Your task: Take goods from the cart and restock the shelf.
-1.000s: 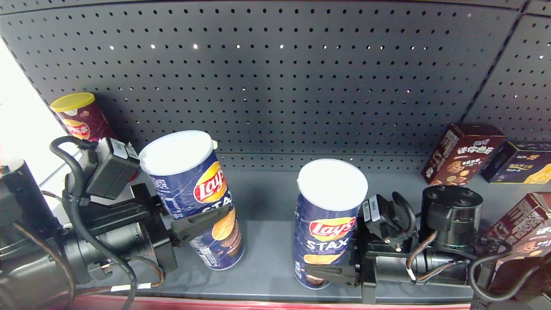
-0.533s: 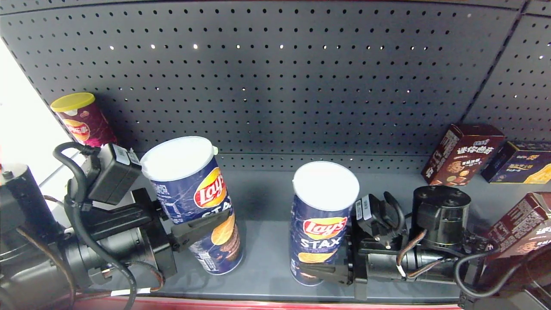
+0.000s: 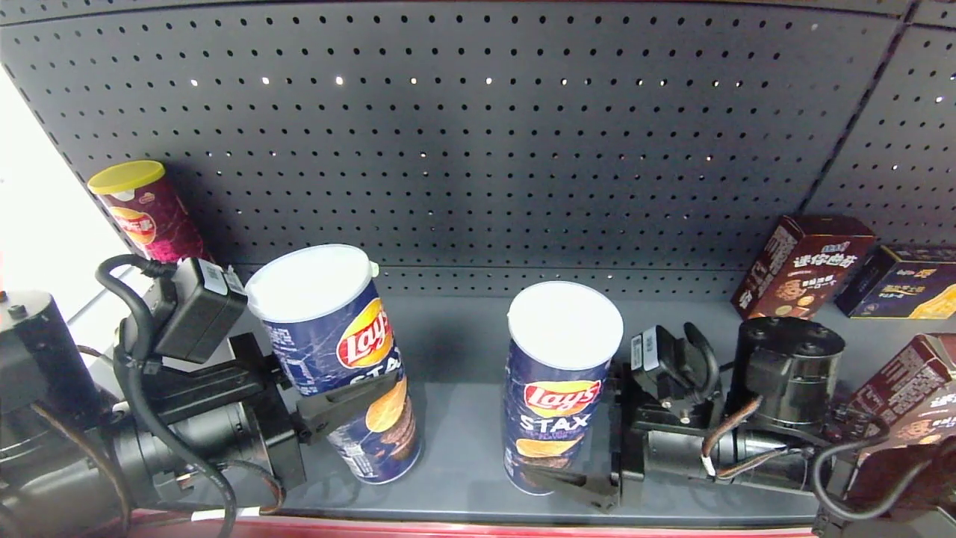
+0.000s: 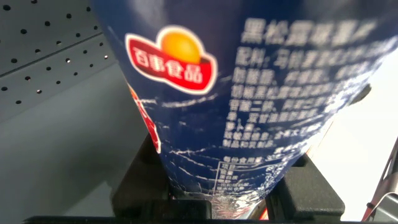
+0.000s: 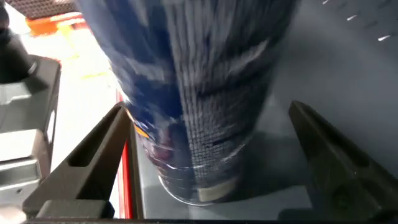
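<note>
The left chip can is pinched, tilted, by the left claw for setting onto the shelf; the right chip can stands upright there, flanked by the spread right claw, seemingly released.

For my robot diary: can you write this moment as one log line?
left claw: gripping tilted left can | right claw: open around upright right can

Right chip can released, left chip can lowered.
The right gripper nudged it leftward, spread its fingers and backed off; the left gripper sank slightly with its tilted can.
</note>
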Available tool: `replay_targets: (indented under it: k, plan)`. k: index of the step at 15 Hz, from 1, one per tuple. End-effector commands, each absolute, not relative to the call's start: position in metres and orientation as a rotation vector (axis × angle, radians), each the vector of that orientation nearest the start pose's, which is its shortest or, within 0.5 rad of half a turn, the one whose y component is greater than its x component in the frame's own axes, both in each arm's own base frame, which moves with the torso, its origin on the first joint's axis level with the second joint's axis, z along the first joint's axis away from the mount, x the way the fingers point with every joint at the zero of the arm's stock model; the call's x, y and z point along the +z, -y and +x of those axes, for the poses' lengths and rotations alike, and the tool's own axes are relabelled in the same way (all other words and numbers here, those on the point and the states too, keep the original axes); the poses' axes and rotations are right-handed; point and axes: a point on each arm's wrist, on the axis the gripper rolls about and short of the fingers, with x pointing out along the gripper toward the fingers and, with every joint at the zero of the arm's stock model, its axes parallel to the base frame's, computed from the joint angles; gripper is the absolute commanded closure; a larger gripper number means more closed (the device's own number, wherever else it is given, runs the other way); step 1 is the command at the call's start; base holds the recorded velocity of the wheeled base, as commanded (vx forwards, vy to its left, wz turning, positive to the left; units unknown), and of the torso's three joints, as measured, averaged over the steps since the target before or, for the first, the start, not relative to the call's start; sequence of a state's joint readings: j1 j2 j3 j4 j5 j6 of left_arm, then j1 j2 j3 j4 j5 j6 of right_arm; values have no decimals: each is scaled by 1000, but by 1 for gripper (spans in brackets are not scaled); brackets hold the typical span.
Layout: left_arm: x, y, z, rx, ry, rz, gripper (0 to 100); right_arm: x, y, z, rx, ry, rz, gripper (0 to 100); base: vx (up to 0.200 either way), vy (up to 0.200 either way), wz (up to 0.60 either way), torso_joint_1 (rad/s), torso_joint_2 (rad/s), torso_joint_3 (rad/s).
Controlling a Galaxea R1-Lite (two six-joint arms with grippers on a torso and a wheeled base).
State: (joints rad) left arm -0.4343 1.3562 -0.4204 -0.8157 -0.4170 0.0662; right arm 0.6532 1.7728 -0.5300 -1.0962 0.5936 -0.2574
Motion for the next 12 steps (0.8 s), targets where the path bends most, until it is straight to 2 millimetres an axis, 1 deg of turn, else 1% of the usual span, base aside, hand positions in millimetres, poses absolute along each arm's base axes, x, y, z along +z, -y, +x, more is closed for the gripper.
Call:
replay_targets:
  k: [1, 4, 5, 6, 7, 8, 9, 10, 12]
  plan:
    - [186, 92, 178, -854, -94, 63, 100, 159, -169, 205, 1213, 75, -228, 0, 0, 0, 0, 0, 0, 0]
    - [186, 92, 177, -854, -92, 63, 100, 177, -154, 187, 1160, 141, -228, 0, 0, 0, 0, 0, 0, 0]
    - [186, 92, 177, -854, -91, 63, 100, 187, -143, 177, 1126, 174, -226, 0, 0, 0, 0, 0, 0, 0]
    - [186, 92, 177, -854, -91, 63, 100, 192, -138, 173, 1106, 195, -225, 0, 0, 0, 0, 0, 0, 0]
    - [187, 92, 176, -854, -86, 63, 100, 205, -126, 163, 1055, 252, -221, 0, 0, 0, 0, 0, 0, 0]
    - [187, 92, 176, -854, -86, 63, 100, 213, -117, 157, 1000, 285, -219, 0, 0, 0, 0, 0, 0, 0]
    - [187, 92, 176, -854, -84, 63, 100, 216, -113, 155, 977, 292, -218, 0, 0, 0, 0, 0, 0, 0]
    - [187, 92, 176, -855, -84, 63, 100, 228, -97, 142, 877, 318, -216, 0, 0, 0, 0, 0, 0, 0]
    - [189, 92, 176, -857, -79, 63, 100, 235, -81, 121, 758, 300, -208, 0, 0, 0, 0, 0, 0, 0]
